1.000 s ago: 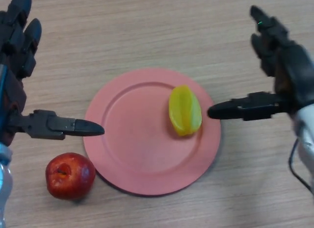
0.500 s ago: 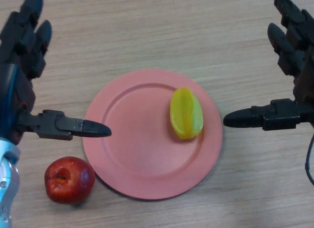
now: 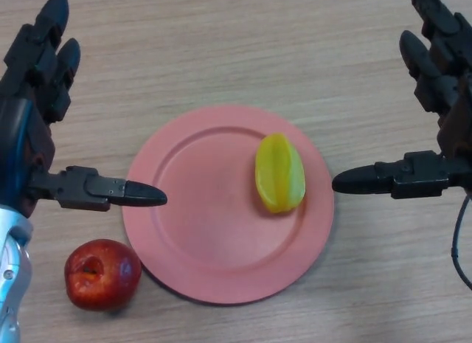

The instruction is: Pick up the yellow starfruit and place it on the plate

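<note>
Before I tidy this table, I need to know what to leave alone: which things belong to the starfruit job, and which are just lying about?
Part of the job:
- yellow starfruit, lying on the plate
- pink plate
- right hand, open, beside the plate
- left hand, open, on the other side

Just lying about:
- red apple, on the table off the plate's rim
</note>
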`<state>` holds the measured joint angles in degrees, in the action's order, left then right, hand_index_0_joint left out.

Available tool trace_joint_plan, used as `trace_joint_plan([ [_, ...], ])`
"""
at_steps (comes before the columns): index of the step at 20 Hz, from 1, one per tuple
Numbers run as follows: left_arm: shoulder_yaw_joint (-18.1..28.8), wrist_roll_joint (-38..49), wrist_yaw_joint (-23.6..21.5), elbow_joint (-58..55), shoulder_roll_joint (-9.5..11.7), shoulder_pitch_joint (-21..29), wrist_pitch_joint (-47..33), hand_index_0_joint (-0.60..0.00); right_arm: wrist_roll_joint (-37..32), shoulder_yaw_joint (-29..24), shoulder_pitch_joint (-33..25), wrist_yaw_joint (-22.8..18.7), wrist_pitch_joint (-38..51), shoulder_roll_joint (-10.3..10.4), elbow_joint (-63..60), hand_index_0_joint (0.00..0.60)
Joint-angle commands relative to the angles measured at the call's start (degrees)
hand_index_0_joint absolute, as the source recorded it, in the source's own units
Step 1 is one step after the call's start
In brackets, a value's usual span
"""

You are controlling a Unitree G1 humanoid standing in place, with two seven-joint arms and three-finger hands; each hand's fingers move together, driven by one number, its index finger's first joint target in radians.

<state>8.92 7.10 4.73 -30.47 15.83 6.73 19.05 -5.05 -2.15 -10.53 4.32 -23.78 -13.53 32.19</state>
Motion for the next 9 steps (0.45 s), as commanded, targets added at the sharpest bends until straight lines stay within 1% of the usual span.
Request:
trace_joint_plan([
  [1,1.7,-1.3,-1.9,-4.3,1.6,1.9,-6.2,0.0,-0.8,-0.6,-2.1,-0.7,9.2,-0.7,2.7,0.0],
  [3,2.3,-0.8,-1.3,-5.4,1.7,1.3,-5.0,0.0,-1.1,-0.5,-1.9,0.0,9.7,-0.6,2.4,0.0],
  [6,2.3,-1.9,-1.7,-4.9,1.6,0.9,-5.7,0.0,-0.6,-0.1,-1.5,0.0,9.8,-0.5,2.3,0.0],
  [8,2.0,-2.7,-2.0,-4.8,1.4,0.7,-6.2,0.0,-0.5,0.3,-0.5,-0.2,9.2,-0.1,3.9,0.0],
  [9,2.0,-2.9,-1.8,-4.6,1.3,0.5,-6.6,0.0,-0.2,0.2,-0.2,0.5,8.1,-0.3,4.8,0.0],
])
